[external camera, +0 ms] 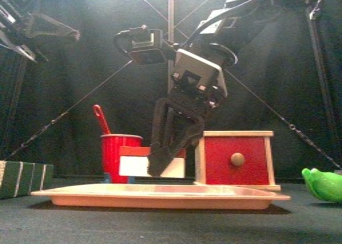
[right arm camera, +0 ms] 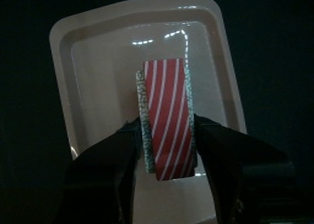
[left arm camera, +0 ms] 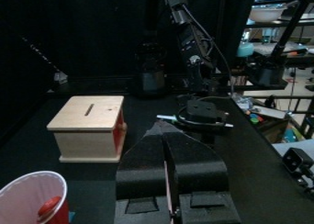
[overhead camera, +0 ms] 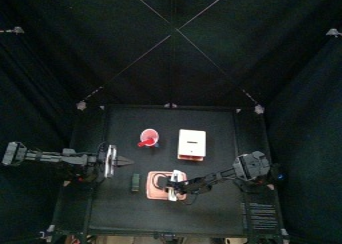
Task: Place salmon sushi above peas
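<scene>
The salmon sushi [right arm camera: 166,90], a white piece with a red-and-white striped top, sits between the jaws of my right gripper [right arm camera: 168,127], which close against both of its long sides. It hangs low over the pink tray [right arm camera: 86,72]. From the front, the right gripper [external camera: 162,171] points down into the tray [external camera: 160,195] with the sushi's white side [external camera: 134,167] beside it. The peas [external camera: 322,184], bright green, lie on the table right of the tray. My left gripper [left arm camera: 172,163] rests shut at the table's left [overhead camera: 131,161], holding nothing.
A red cup [external camera: 120,146] with a stick in it and a pale wooden box [external camera: 238,160] with a red front stand behind the tray. A small striped block [external camera: 19,176] lies at the front left. Black curtains surround the table.
</scene>
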`<state>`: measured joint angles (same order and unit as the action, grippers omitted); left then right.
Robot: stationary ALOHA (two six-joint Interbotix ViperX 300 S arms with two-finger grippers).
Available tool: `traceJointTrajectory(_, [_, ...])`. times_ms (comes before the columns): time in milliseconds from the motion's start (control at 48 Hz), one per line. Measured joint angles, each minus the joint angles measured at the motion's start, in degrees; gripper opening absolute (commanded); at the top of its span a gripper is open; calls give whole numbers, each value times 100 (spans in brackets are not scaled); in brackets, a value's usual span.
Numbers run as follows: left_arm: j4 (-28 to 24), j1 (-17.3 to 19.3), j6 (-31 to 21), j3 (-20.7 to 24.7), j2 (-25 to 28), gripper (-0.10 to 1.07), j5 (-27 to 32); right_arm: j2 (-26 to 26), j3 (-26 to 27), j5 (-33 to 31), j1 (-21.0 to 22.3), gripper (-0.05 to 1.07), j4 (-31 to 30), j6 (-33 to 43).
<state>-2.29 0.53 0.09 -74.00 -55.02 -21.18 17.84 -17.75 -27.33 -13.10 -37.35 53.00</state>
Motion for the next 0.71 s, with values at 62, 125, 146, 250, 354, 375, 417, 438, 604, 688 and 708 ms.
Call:
traceJointTrajectory(62, [0,0,0,-9,0,-3,0,9,-9,-9,0,61,0,0])
traceJointTrajectory(125, [0,0,0,-9,0,-3,9,-18,-26,-9,0,61,0,0])
traceJointTrajectory(146, [0,0,0,-9,0,-3,0,-35,-44,-9,0,61,-9,-9])
traceJointTrajectory(250, [0,0,0,0,0,-3,0,-246,-281,-18,0,61,-53,-44])
traceJointTrajectory(354, [0,0,0,0,0,-3,0,-536,-615,-26,9,61,-53,-53])
traceJointTrajectory(375, [0,0,0,0,0,-3,0,-615,-694,-26,9,61,-53,-53])
traceJointTrajectory(417, [0,0,0,-9,0,-3,9,-756,-826,-26,9,61,-53,-44])
traceJointTrajectory(438, [0,0,0,-9,0,-3,0,-835,-888,-18,9,61,-53,-53])
traceJointTrajectory(604, [0,18,0,-9,0,-3,0,-1441,-1538,-35,-26,61,-53,-62])
traceJointTrajectory(688, [0,18,-9,0,0,-3,9,-1705,-1837,-53,-26,61,-44,-44])
traceJointTrajectory(708, [0,18,0,-9,0,-3,0,-1784,-1942,-53,-26,61,-44,-44])
